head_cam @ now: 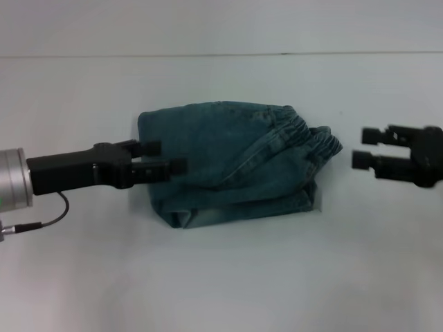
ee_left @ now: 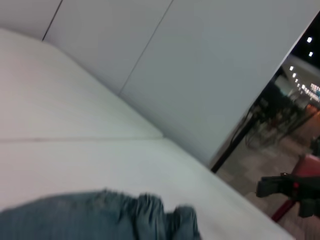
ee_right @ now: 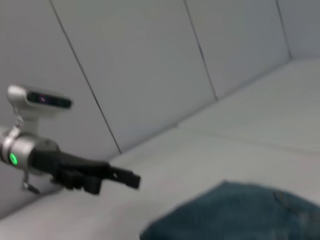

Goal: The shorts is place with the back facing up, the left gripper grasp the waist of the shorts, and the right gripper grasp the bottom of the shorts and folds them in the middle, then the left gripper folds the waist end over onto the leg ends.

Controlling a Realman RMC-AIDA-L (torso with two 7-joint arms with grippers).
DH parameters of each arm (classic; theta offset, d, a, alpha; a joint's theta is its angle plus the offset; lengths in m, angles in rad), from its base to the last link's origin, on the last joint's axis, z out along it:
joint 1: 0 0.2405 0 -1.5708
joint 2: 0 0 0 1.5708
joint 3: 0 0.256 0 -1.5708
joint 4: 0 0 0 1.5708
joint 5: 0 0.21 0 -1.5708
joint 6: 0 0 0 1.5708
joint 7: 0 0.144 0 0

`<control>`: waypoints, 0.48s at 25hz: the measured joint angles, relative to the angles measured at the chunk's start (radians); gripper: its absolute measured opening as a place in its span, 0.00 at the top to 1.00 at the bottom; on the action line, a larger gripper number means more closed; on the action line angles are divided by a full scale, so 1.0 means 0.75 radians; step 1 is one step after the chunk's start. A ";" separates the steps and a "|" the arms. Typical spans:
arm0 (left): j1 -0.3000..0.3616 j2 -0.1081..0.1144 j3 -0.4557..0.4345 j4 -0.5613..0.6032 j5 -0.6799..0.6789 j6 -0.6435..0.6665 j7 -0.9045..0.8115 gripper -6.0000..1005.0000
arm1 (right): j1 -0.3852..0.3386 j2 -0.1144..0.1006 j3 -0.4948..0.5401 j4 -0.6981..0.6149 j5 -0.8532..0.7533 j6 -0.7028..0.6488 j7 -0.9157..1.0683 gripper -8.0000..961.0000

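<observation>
The shorts point(head_cam: 235, 162) lie folded into a rumpled denim block at the centre of the white worktop point(head_cam: 221, 283), gathered elastic waist point(head_cam: 308, 135) toward 2 o'clock. Left pincer point(head_cam: 166, 157), fingers spread, overlaps the 9 o'clock edge. Right pincer point(head_cam: 363, 147), spread, hangs apart at 3 o'clock.

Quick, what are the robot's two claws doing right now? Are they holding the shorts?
Left gripper: open, fingers over the shorts' edge, not clamped on them.
Right gripper: open, holding nothing, beside the waist.
</observation>
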 joint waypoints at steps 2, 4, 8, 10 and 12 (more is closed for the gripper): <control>0.003 0.000 -0.013 0.003 0.035 0.007 -0.004 0.05 | -0.034 -0.005 0.002 -0.004 -0.024 0.011 -0.004 0.25; 0.004 0.000 -0.018 0.003 0.062 0.009 -0.006 0.05 | -0.060 -0.006 0.005 -0.005 -0.032 0.030 -0.011 0.25; 0.002 -0.001 -0.020 0.005 0.104 0.013 -0.010 0.05 | -0.082 -0.005 0.002 -0.006 -0.034 0.057 -0.013 0.25; 0.000 -0.001 -0.018 0.005 0.110 0.014 -0.012 0.05 | -0.083 -0.002 -0.002 -0.006 -0.035 0.060 -0.013 0.25; -0.001 -0.001 -0.017 0.004 0.112 0.014 -0.013 0.05 | -0.081 0.000 -0.004 -0.007 -0.037 0.063 -0.013 0.25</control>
